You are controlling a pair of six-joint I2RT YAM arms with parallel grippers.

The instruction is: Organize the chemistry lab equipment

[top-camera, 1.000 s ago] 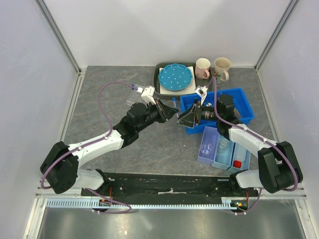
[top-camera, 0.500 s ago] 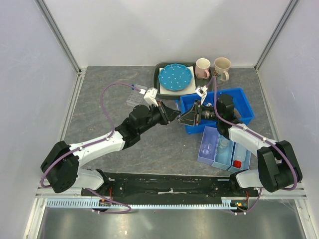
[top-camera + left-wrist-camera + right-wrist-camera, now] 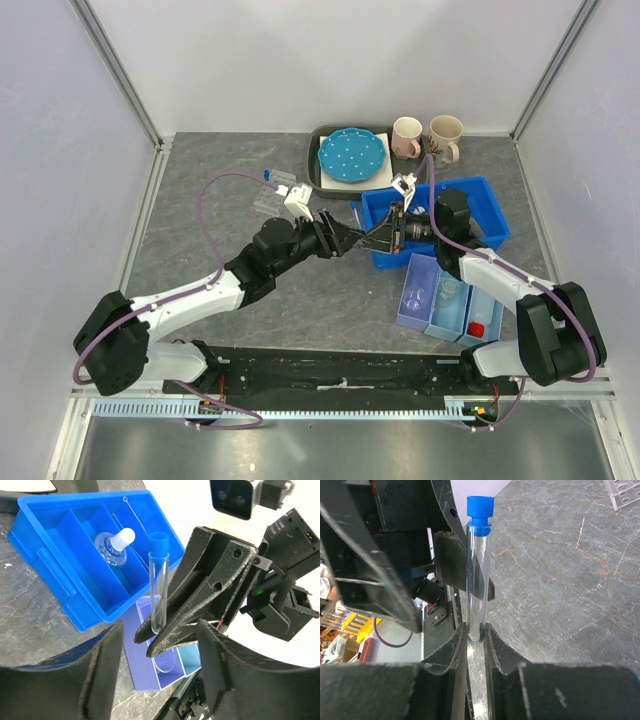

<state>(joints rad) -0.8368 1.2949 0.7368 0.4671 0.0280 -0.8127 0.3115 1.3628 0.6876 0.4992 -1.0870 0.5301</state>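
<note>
A clear tube with a blue cap (image 3: 479,570) is held with its cap toward the back, between the two arms, above the table. My right gripper (image 3: 476,635) is shut on its rounded bottom end. In the left wrist view the same tube (image 3: 159,595) sits in the right gripper's black fingers (image 3: 200,600), and my left gripper (image 3: 160,680) stands open, its jaws wide on either side and touching nothing. From above, the left gripper (image 3: 345,240) and right gripper (image 3: 378,240) meet tip to tip beside the blue bin (image 3: 490,215). A stoppered glass flask (image 3: 112,547) lies in that bin.
A clear test-tube rack (image 3: 270,195) stands at the back left of the grippers. A purple tray (image 3: 412,300) and a light blue tray holding a red-capped bottle (image 3: 477,328) sit at the front right. The dotted plate (image 3: 351,153) and two mugs (image 3: 406,137) are at the back.
My left gripper carried the tube rightward to the right gripper, then opened and let it go. The right gripper closed on the tube's bottom end.
</note>
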